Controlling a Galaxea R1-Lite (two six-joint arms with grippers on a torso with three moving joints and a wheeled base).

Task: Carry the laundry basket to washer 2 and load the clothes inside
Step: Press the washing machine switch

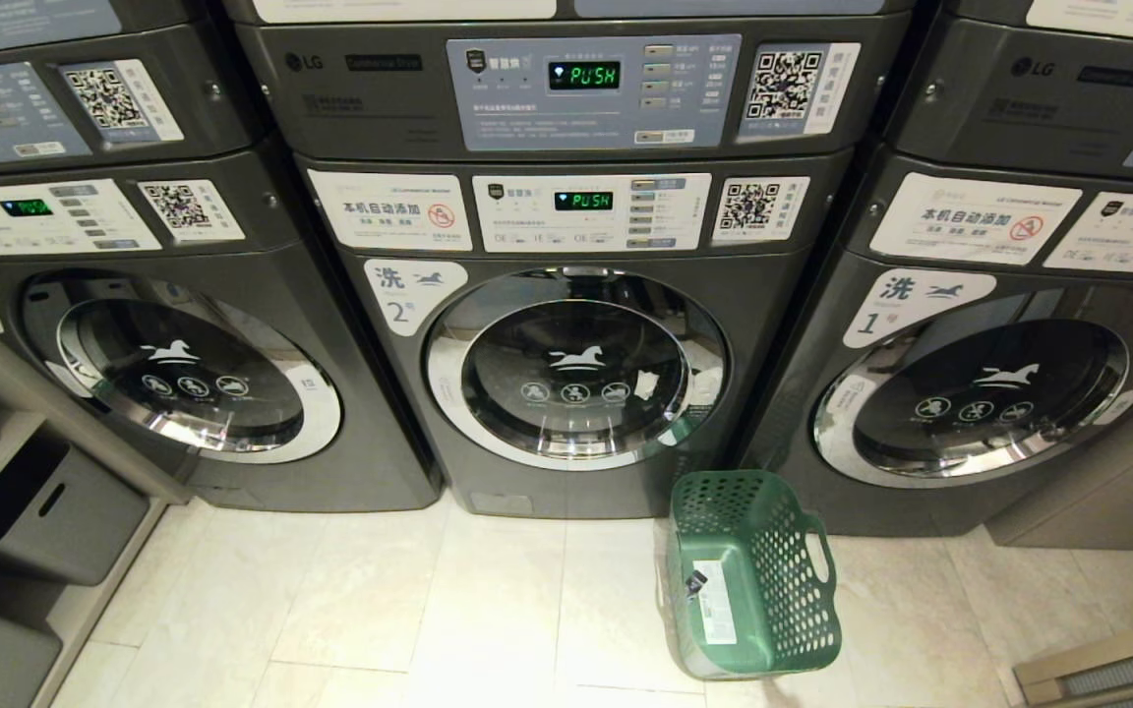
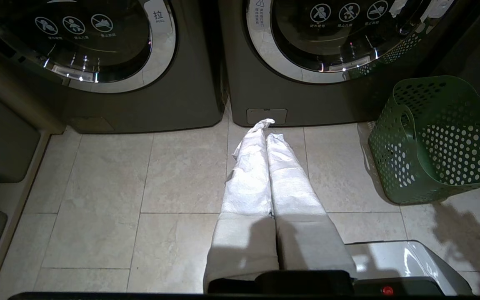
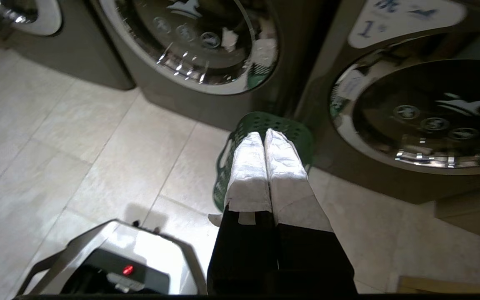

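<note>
Tiled floor point(image 1: 380, 610) fronts three washers and one laundry basket point(image 1: 758, 580).

Tiled floor point(image 1: 429, 610): green laundry basket point(image 1: 753, 580), washers standing.

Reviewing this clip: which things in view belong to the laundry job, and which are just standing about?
Job:
- basket, upright on the floor, nothing visible inside
- washer 2, door shut
- right hand, shut, over the basket
- left hand, shut, holding nothing

Standing about:
- washer 1
- left washer
- grey bins on the shelf
</note>
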